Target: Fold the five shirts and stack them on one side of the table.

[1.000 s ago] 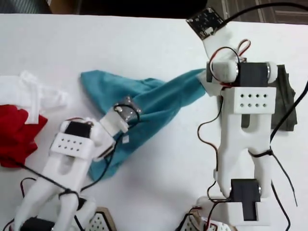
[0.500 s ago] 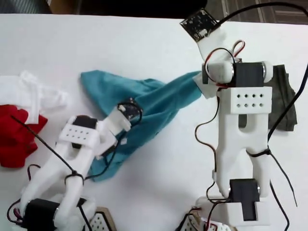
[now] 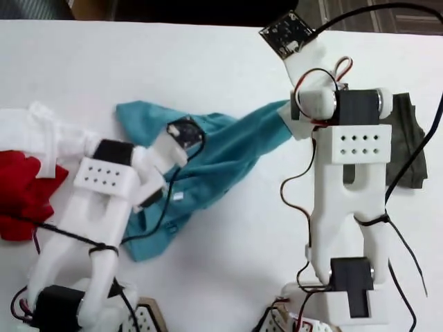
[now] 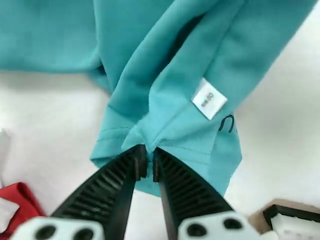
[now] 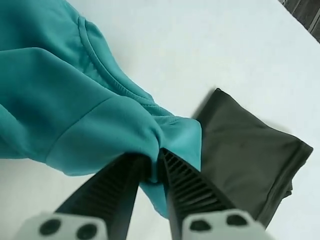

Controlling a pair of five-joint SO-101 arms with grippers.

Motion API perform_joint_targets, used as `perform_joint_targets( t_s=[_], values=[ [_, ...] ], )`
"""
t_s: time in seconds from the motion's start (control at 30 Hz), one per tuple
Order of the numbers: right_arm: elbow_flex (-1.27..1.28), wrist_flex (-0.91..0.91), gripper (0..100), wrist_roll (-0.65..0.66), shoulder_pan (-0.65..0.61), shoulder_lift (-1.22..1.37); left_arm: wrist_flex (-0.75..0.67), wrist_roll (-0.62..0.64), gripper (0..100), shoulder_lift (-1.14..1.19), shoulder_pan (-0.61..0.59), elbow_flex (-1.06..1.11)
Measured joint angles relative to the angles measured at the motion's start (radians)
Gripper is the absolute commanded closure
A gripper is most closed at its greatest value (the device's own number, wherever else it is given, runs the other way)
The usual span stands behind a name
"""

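A teal shirt (image 3: 221, 155) lies stretched across the middle of the white table (image 3: 173, 62). My left gripper (image 4: 146, 162) is shut on the teal shirt's hem (image 4: 165, 140), near a small white label (image 4: 209, 99). My right gripper (image 5: 154, 167) is shut on a bunched fold of the teal shirt (image 5: 65, 105) by its collar. In the high view the left arm (image 3: 104, 187) stands over the shirt's left part and the right arm (image 3: 349, 159) holds its right end. A folded dark shirt (image 5: 250, 150) lies beside the right gripper, and it shows as a dark shirt (image 3: 408, 149) at the table's right edge.
A white shirt (image 3: 41, 135) and a red shirt (image 3: 21, 194) lie crumpled at the table's left edge. The red shirt (image 4: 17, 200) also peeks in by the left gripper. Cables hang from both arms. Arm bases stand at the front edge.
The left arm has swung up and to the left, dragging the shirt's hem with it, and more teal cloth now shows below it. The right arm shifted slightly, then held still.
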Motion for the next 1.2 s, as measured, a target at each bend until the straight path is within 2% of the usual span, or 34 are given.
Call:
perform_joint_targets(
  t_s=[0.33,0.6,0.87,1.03,1.2],
  values=[
    [0.110,-0.178,97.8,0.000,0.000,0.002,0.299,-0.012,97,0.000,-0.003,-0.396],
    [-0.149,-0.133,97.8,-0.043,0.100,0.002,0.321,-0.028,97,-0.002,-0.118,-0.594],
    [-0.330,0.083,97.8,-0.064,0.120,-0.002,0.322,-0.054,97,-0.180,-0.132,-0.678],
    [-0.304,0.121,97.8,-0.068,0.095,-0.123,0.322,-0.054,97,-0.325,-0.135,-0.654],
    [-0.092,0.121,97.8,-0.068,0.006,-0.371,0.322,-0.054,97,-0.470,-0.135,-0.595]
  ],
)
